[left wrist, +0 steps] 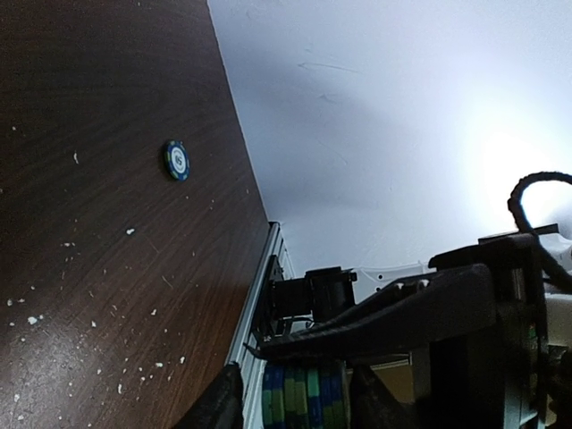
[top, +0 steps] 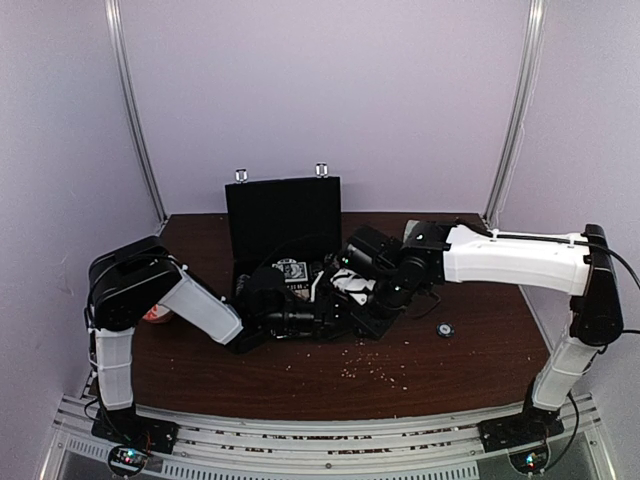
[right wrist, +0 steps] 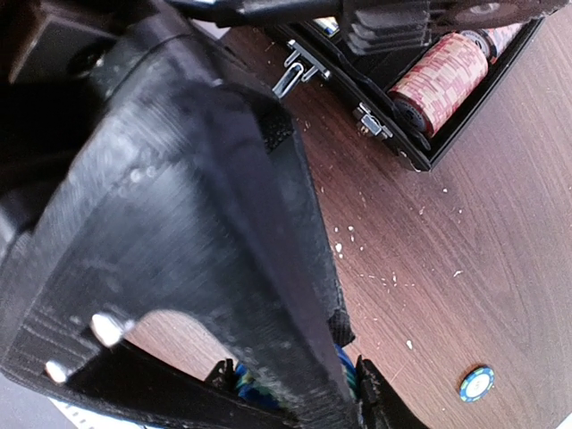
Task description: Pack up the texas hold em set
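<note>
Briefcase (top: 283,212) stands open at the counter's (top: 480,350) far edge, mid-width, with a red chip row (right wrist: 442,80) inside. Near its front edge the left pincer (left wrist: 299,409) brackets a blue-green chip stack (left wrist: 304,386); I cannot tell whether it grips. The right pincer (right wrist: 295,393) clasps that stack. A loose chip (top: 445,328) lies further right.

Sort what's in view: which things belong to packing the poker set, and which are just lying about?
Job: black briefcase, red-white chip stack, blue-green chip stack, card deck, lone blue chip.
Lying about: orange-red dish, white crumbs.
</note>
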Controlling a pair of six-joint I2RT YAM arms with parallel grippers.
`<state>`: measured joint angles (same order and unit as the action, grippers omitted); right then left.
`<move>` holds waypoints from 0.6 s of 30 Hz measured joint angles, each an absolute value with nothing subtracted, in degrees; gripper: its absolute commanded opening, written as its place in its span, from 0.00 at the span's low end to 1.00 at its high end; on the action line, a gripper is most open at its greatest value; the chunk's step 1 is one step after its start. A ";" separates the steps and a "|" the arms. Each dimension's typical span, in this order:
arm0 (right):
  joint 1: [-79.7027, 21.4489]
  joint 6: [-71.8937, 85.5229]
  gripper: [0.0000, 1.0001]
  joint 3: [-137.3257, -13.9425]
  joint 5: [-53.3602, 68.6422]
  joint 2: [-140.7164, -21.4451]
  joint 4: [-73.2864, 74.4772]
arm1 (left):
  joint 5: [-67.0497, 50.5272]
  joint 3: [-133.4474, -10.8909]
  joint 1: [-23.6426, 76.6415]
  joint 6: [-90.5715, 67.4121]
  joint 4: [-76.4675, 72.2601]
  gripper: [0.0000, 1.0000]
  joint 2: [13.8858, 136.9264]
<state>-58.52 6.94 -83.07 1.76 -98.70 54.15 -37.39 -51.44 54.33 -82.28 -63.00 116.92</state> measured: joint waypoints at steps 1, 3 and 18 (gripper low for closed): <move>-58.52 6.81 0.14 -83.13 1.78 -98.72 54.28 | -37.47 -51.48 54.33 -82.17 -62.85 0.46 116.97; -58.52 6.70 0.14 -83.20 1.78 -98.72 54.50 | -37.58 -51.55 54.33 -82.00 -62.65 0.47 117.08; -58.65 6.22 0.13 -83.33 0.91 -99.42 55.09 | -38.30 -52.31 54.43 -82.50 -62.72 0.13 117.47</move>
<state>-58.65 6.22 -83.33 0.91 -99.42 55.09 -38.30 -52.31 54.43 -82.50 -62.72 117.47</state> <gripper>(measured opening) 0.404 0.246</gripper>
